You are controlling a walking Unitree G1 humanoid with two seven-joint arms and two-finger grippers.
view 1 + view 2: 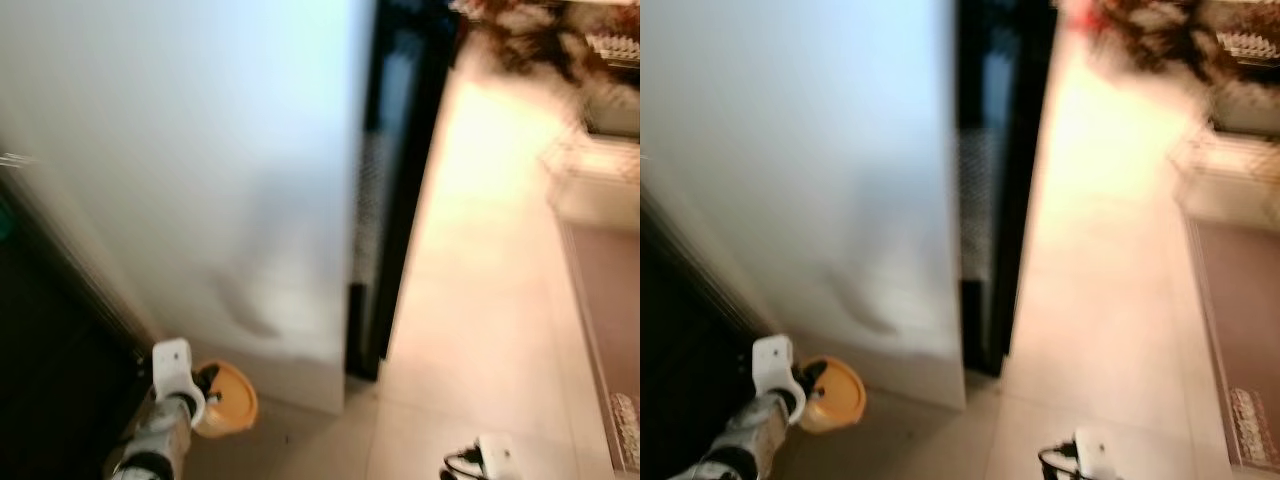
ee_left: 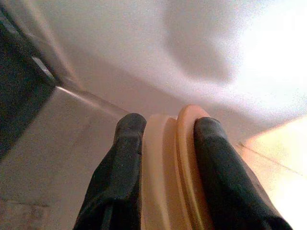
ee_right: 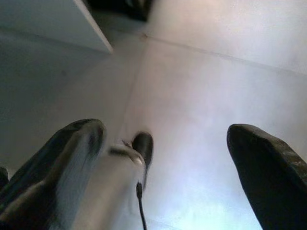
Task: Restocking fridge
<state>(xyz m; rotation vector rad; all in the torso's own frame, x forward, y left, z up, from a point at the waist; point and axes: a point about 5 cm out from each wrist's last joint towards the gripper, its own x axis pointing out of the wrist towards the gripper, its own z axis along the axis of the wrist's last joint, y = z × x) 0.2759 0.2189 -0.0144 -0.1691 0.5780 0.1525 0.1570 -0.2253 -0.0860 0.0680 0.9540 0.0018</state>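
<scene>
I see my left gripper [image 2: 165, 143] low at the foot of the white fridge [image 1: 200, 170], jaws clamped on an orange lid-like disc [image 1: 228, 400]. My right gripper [image 3: 165, 143] hangs over the floor [image 1: 480, 300], jaws spread wide, empty.

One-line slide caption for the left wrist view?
Left end effector shut on an orange round container, beside the white fridge door.
</scene>
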